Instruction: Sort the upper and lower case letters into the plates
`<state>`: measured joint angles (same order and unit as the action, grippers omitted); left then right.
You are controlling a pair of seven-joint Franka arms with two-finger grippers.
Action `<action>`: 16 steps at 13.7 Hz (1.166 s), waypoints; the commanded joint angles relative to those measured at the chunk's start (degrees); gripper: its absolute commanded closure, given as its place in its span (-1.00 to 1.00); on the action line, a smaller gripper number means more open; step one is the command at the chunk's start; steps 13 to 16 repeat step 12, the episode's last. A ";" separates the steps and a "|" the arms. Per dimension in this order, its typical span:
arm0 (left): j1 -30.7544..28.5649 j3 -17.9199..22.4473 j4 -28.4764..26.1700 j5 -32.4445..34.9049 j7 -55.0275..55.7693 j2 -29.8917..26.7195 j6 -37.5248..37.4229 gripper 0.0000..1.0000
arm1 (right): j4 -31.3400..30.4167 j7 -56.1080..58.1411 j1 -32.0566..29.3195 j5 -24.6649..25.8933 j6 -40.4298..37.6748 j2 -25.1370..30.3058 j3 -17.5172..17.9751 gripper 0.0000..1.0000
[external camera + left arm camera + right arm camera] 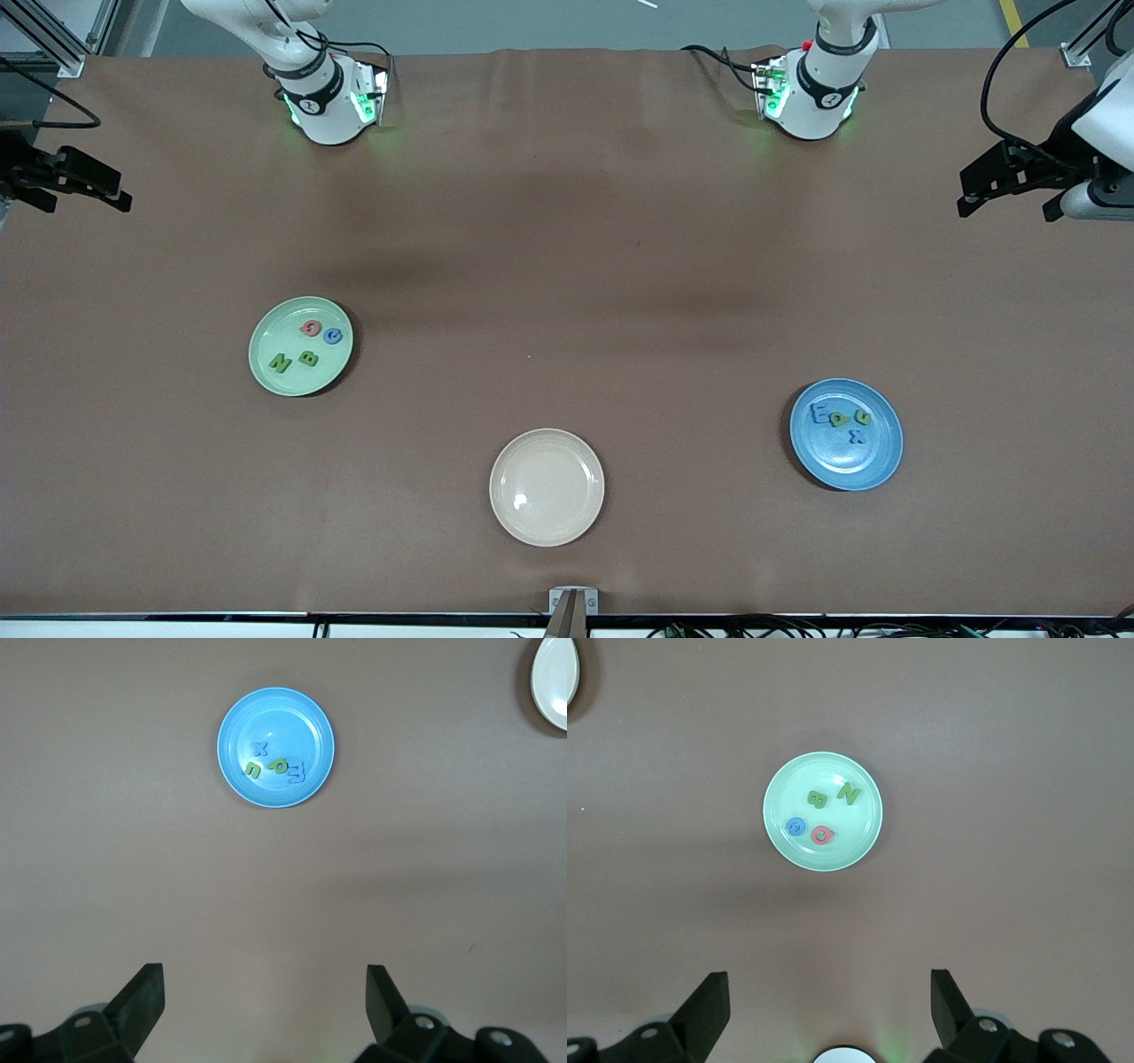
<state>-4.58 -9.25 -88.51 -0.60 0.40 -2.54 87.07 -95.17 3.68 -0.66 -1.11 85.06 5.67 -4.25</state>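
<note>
The pale mint green plate (264, 372) (780, 843) lies toward the right arm's end and holds a red letter (310, 329), a blue letter (333, 335), a green N (281, 362) and a green B (308, 357). The blue plate (877, 470) (232, 771), toward the left arm's end, holds a blue E (819, 413), a green p (839, 419), a green u (861, 417) and a blue x (857, 436). Both grippers hang high and open with nothing between their fingers: the right gripper (84, 204) (830, 992) at its table end, the left gripper (1005, 213) (266, 992) at the other.
A cream-beige plate (547, 532) with nothing in it lies between the two other plates, nearer to the front camera. The arm bases (323, 106) (811, 97) stand at the table's back edge. Brown cloth covers the whole table.
</note>
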 commanded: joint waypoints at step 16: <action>0.19 -0.24 0.97 1.04 0.57 0.26 -0.23 -1.00 | -2.04 -0.08 -0.66 -0.04 0.90 2.07 0.65 -1.00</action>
